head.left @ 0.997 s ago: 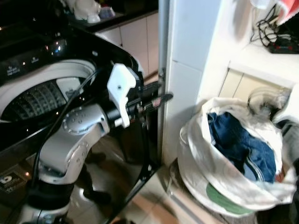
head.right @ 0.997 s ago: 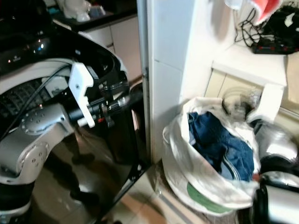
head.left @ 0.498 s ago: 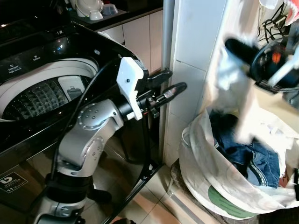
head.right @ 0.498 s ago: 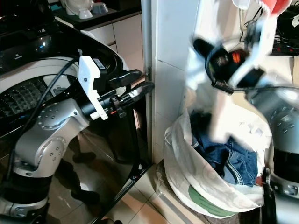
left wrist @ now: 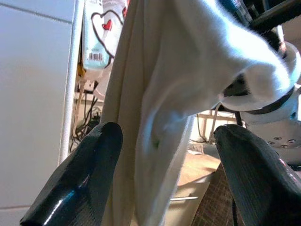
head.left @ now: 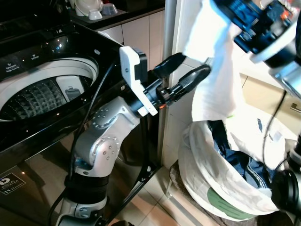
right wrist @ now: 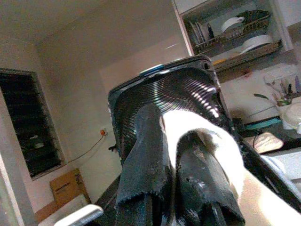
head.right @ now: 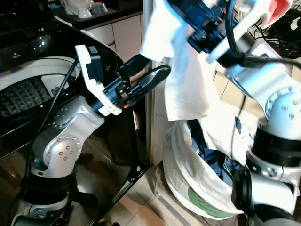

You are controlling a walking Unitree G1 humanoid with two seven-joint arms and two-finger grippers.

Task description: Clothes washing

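My right gripper (right wrist: 174,141) is raised high and shut on a white garment (head.left: 211,80), which hangs down from it above the laundry bag (head.left: 211,179). Blue jeans (head.left: 230,150) lie inside that white bag on the floor at the right. My left gripper (head.left: 194,64) is open and stretched out to the right. The hanging garment (left wrist: 164,94) sits just beyond the tips of its two spread fingers (left wrist: 80,183), and I cannot tell whether they touch it. The black top-loading washing machine (head.left: 70,47) stands at the left with its lid open and its drum (head.left: 37,94) showing.
A white tiled pillar (head.left: 188,19) stands between the machine and the bag. A dark counter with bowls (head.left: 94,9) runs behind the machine. Cables (head.right: 287,23) lie on a shelf at the upper right. The tiled floor (head.left: 155,202) shows below.
The right arm has lifted the white garment out of the bag to the top of the view. The left gripper has risen and reached right, up to the cloth.
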